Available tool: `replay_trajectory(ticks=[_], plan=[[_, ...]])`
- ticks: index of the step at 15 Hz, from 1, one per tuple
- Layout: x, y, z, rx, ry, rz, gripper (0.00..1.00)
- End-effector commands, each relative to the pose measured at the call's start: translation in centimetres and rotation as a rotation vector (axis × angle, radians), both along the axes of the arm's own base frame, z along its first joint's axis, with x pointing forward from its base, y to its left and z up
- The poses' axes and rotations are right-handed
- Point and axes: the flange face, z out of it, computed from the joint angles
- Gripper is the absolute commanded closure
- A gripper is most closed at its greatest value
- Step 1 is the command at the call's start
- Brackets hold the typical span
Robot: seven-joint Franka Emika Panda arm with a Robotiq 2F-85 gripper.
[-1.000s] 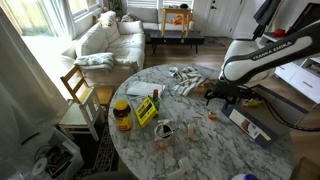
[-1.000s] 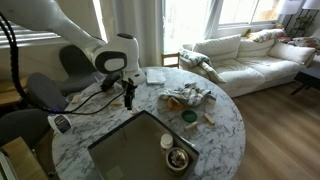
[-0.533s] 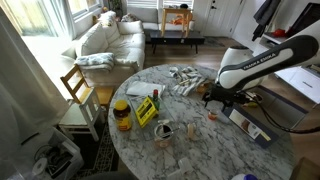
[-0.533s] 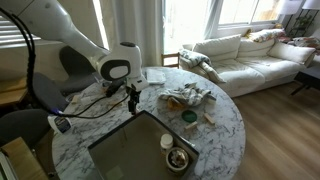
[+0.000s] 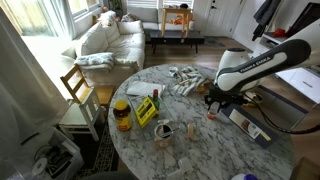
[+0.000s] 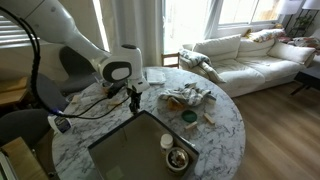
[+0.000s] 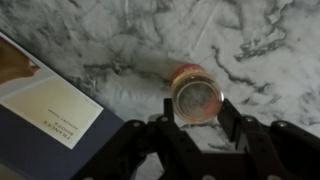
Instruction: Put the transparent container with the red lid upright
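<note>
The transparent container with the red lid (image 7: pixel 195 93) stands lid down on the marble table (image 7: pixel 110 40). In the wrist view I see it end-on, clear base toward the camera and red behind it. My gripper (image 7: pixel 197 108) is closing on the container, one black finger (image 7: pixel 166 108) at each side. In an exterior view the gripper (image 5: pixel 212 102) is down at the table's right part, just over a small red spot that is the container (image 5: pixel 210 115). In an exterior view the gripper (image 6: pixel 133 100) hides the container.
A navy and white box (image 7: pixel 40 112) lies close beside the gripper; it also shows as the box (image 5: pixel 250 122). A yellow-lidded jar (image 5: pixel 121 113), a yellow packet (image 5: pixel 146 110) and crumpled cloth (image 5: pixel 185 78) sit on the table. A dark tray (image 6: pixel 130 150) and a bowl (image 6: pixel 178 158) are near.
The arm has come down toward the table and the jaws have gone from open to half open around the container.
</note>
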Motion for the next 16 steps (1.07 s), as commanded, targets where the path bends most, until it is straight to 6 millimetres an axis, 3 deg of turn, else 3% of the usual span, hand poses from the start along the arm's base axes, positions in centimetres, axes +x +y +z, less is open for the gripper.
replay_trajectory(ticks=[1,5,8,9,11,13,16], plan=[[0.1,0.8,-0.3,0.003,0.039,0.007,0.77],[0.0,3.1,0.8,0.02,0.064,0.057,0.77],[0.0,4.6,0.3,0.059,0.085,0.079,0.77],[-0.1,4.7,0.2,0.081,0.087,0.067,0.27],[-0.3,3.8,0.4,0.137,0.063,0.039,0.19],[-0.7,2.4,0.4,0.179,0.05,0.014,0.04],[-1.0,0.5,0.1,0.257,0.039,0.002,0.0]])
